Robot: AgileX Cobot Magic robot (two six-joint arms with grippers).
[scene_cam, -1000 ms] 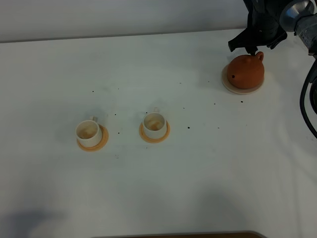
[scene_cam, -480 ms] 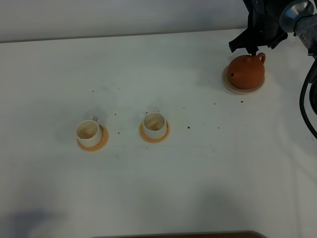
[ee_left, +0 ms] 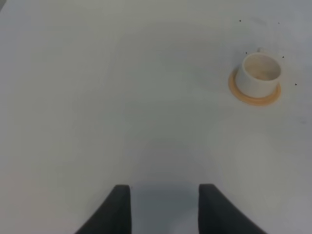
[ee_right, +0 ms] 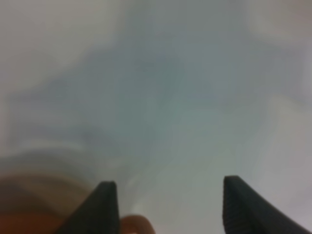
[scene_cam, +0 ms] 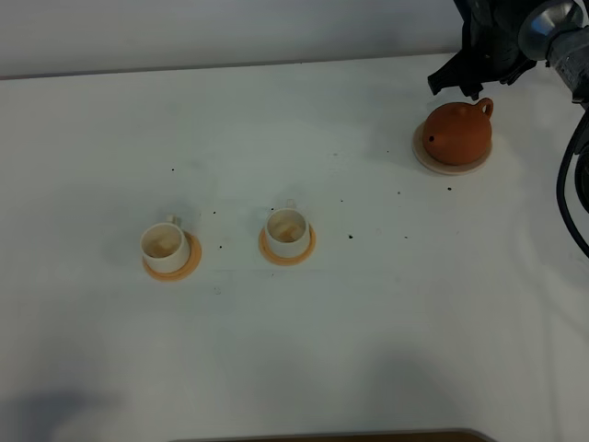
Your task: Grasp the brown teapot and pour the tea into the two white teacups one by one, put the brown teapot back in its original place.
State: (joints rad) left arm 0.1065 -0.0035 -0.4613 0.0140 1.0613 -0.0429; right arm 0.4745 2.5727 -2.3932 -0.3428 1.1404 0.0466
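Note:
The brown teapot (scene_cam: pixel 457 133) sits upright on its original place, the pale beige saucer (scene_cam: pixel 440 164), at the far right of the table. My right gripper (scene_cam: pixel 456 85) hovers just behind and above it, open and holding nothing. In the right wrist view the right gripper (ee_right: pixel 169 184) is spread wide, with a blurred bit of the teapot (ee_right: pixel 134 226) below the fingers. The two white teacups (scene_cam: pixel 165 244) (scene_cam: pixel 286 226) stand on orange coasters left of centre. My left gripper (ee_left: pixel 164 187) is open over bare table, well short of one teacup (ee_left: pixel 261 73).
Small dark specks dot the white table (scene_cam: pixel 368 313). A black cable (scene_cam: pixel 566 184) hangs along the right edge. A dark brown strip (scene_cam: pixel 322 436) borders the near edge. Each cup rests on an orange coaster (scene_cam: pixel 175 270) (scene_cam: pixel 287 254).
The teapot has turned very slightly on the saucer. My right gripper has drawn slightly up and away from the handle, leaving a gap. The cups have not moved.

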